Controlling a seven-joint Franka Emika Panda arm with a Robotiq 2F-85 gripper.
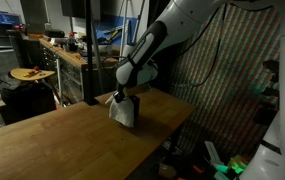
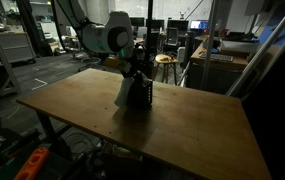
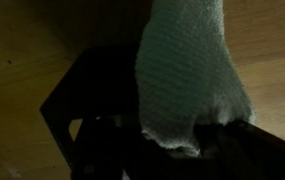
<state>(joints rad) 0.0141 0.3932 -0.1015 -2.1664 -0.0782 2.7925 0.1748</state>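
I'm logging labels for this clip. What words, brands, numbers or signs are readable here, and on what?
No text can be read in any view.
Pale cloth pinched in the tool: plain knit, no print.
Black object by the cloth: no label visible.
Wooden table: no markings.
Background bench in an exterior view: too dark and small to read anything.

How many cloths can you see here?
1. The pale cloth is at the middle of the table, pinched by the gripper, beside a dark object. Another could hide behind it.
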